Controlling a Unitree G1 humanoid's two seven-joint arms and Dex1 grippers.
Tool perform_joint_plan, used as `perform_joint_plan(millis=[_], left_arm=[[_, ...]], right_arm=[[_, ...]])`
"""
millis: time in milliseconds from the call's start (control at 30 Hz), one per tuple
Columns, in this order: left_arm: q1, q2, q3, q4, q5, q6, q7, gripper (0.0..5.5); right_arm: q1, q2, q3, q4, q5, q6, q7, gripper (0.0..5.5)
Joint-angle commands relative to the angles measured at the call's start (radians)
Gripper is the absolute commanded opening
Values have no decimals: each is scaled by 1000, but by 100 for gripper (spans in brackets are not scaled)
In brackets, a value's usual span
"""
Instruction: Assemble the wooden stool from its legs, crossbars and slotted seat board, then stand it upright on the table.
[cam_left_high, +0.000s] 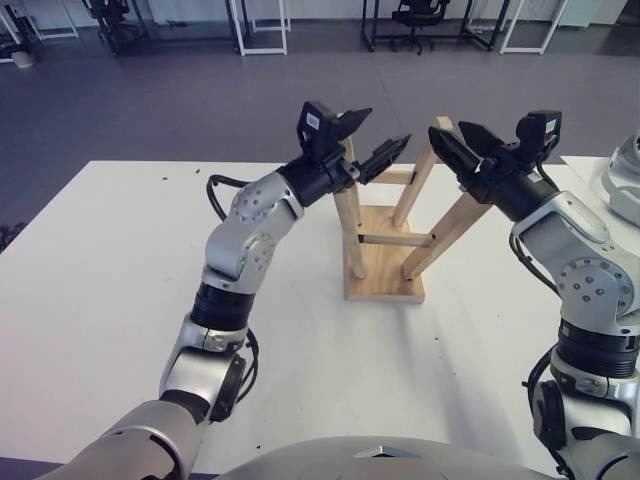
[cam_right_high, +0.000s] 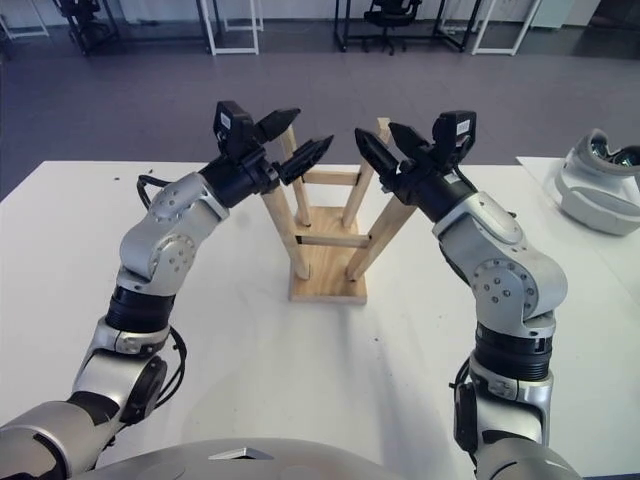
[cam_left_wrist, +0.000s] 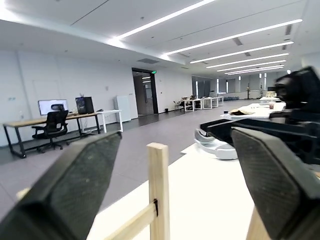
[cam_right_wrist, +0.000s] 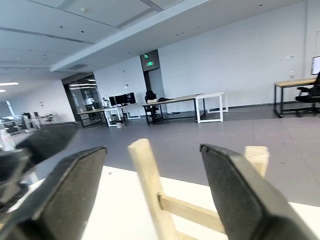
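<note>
While one stool (cam_right_high: 328, 284) sits seat-down, four legs (cam_right_high: 285, 240) up, left hand (cam_right_high: 313, 127), right hand (cam_right_high: 375, 131) spread apart.

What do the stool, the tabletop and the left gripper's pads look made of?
Stool: pale, seemingly unvarnished wood, with light grain and square-cut ends visible.
Table: smooth matte white top, likely laminate or painted board.
Left gripper pads: black, fine-textured, probably rubber.
</note>
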Motion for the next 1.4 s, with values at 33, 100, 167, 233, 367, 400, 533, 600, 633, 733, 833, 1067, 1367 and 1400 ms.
perform_joint_plan(millis=[33, 100, 167, 233, 367, 400, 533, 600, 633, 733, 833, 1067, 1367, 1400], left_arm=[[-269, 81, 182, -34, -165, 110, 21, 405], [-331, 103, 216, -37, -199, 147, 36, 405], [-383, 137, 239, -85, -255, 197, 34, 405], [-359, 136, 215, -84, -250, 222, 31, 405], [-133, 29, 16, 102, -113, 153, -5, 405], [-35, -17, -64, 218, -40, 115, 4, 405], [120, -73, -191, 407, 129, -33, 8, 405], [86, -79, -183, 388, 140, -72, -3, 405], [75, -78, -180, 366, 140, -79, -9, 405], [23, -42, -142, 240, 121, -72, -12, 405], [-83, 7, -14, 120, 49, -28, 16, 405], [99, 99, 339, -249, -157, 207, 282, 405], [465, -14, 126, -548, -88, 396, 525, 405], [443, -14, 99, -542, -70, 392, 524, 405]], right_arm=[[-200, -29, -103, 0, 100, -40, -3, 351], [-244, -41, -126, 2, 127, -45, 4, 351], [-318, -64, -164, 0, 178, -58, -6, 351], [-304, -70, -165, -14, 196, -51, -7, 351], [33, -45, -12, 13, 75, -17, 32, 351], [144, -32, 60, 30, 15, -25, 53, 351], [229, -3, 152, 98, -116, -73, 40, 351], [159, 15, 103, 113, -91, -88, 31, 351], [130, 23, 82, 115, -79, -94, 25, 351], [64, 47, 24, 82, -15, -103, -2, 351], [-2, 60, -58, 56, 52, -128, -49, 351], [114, 36, -186, -61, 104, -100, -185, 351], [423, 131, -157, -239, 46, -112, -304, 351], [426, 124, -127, -249, 23, -105, -302, 351]])
